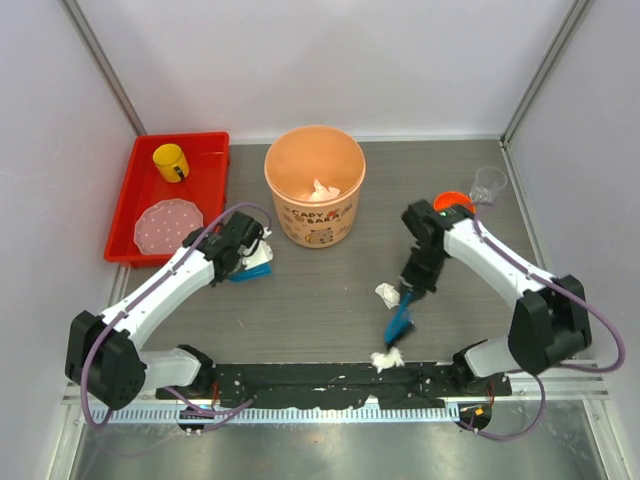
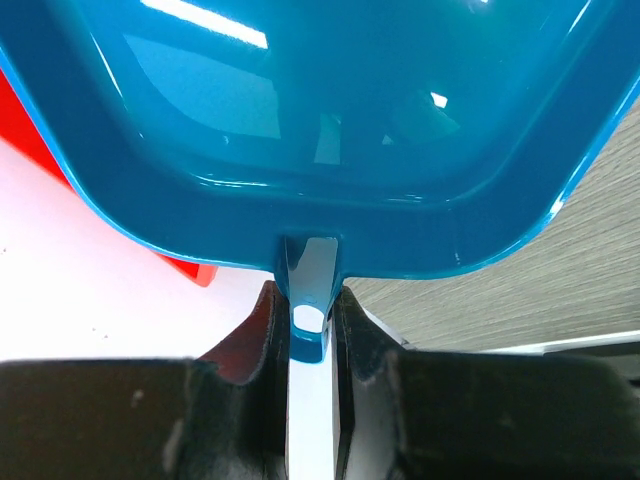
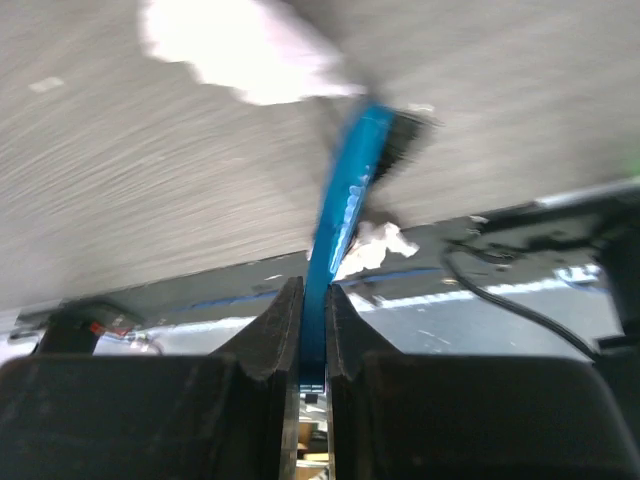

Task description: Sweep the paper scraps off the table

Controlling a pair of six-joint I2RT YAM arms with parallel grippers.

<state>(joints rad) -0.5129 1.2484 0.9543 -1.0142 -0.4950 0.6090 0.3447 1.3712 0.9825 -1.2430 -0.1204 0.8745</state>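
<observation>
Spreading across most of the top view, the grey wood-grain worktop (image 1: 330, 310) carries an orange bucket (image 1: 310, 228) at the back, with a red tray (image 1: 122, 215) to its left. Near the tray, the left pincer (image 1: 252, 252) is pinching the handle of a blue dustpan (image 2: 320, 130). The right pincer (image 1: 414, 282) is pinching a blue brush (image 1: 400, 322), angled down between two paper scraps (image 1: 387, 293): one beside the handle, one by the bristles at the near edge. A third wad lies inside the bucket.
</observation>
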